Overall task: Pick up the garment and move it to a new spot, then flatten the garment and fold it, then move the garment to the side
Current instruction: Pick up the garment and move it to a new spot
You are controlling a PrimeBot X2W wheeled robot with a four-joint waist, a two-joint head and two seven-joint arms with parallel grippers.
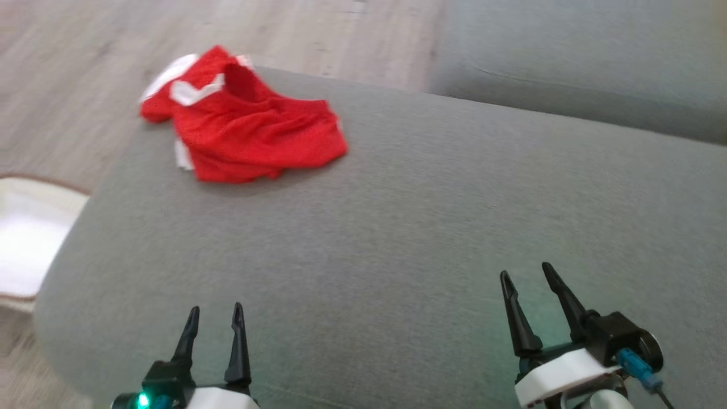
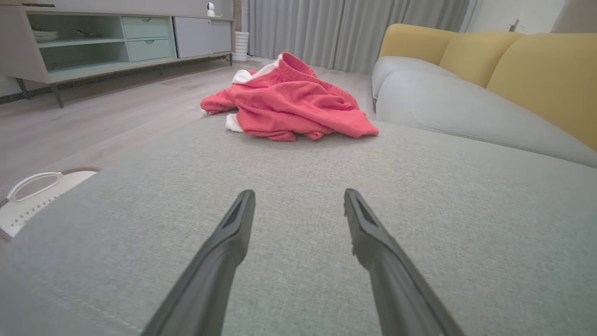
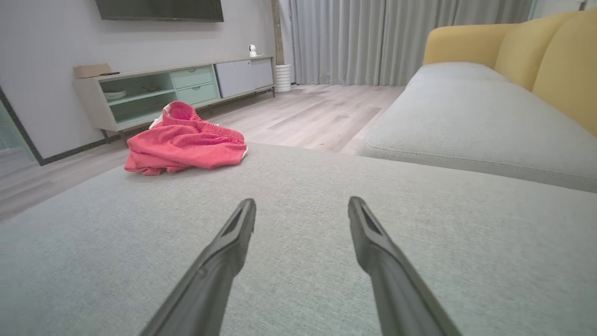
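The garment [image 1: 244, 122] is a crumpled red piece with white trim, lying near the far left corner of a grey sofa cushion [image 1: 431, 227]. It also shows ahead in the left wrist view [image 2: 289, 100] and off to the left in the right wrist view [image 3: 184, 140]. My left gripper [image 1: 216, 318] hovers open at the near edge of the cushion, well short of the garment, with nothing between its fingers [image 2: 233, 233]. My right gripper [image 1: 525, 278] stands open at the near right, also empty and far from the garment.
Wooden floor [image 1: 85, 74] lies left of and beyond the cushion. A white basket [image 1: 28, 238] sits on the floor at the left. A second grey seat cushion [image 1: 579, 62] adjoins at the far right, with yellow backrests [image 2: 536, 70]. A low TV cabinet [image 3: 177, 88] stands across the room.
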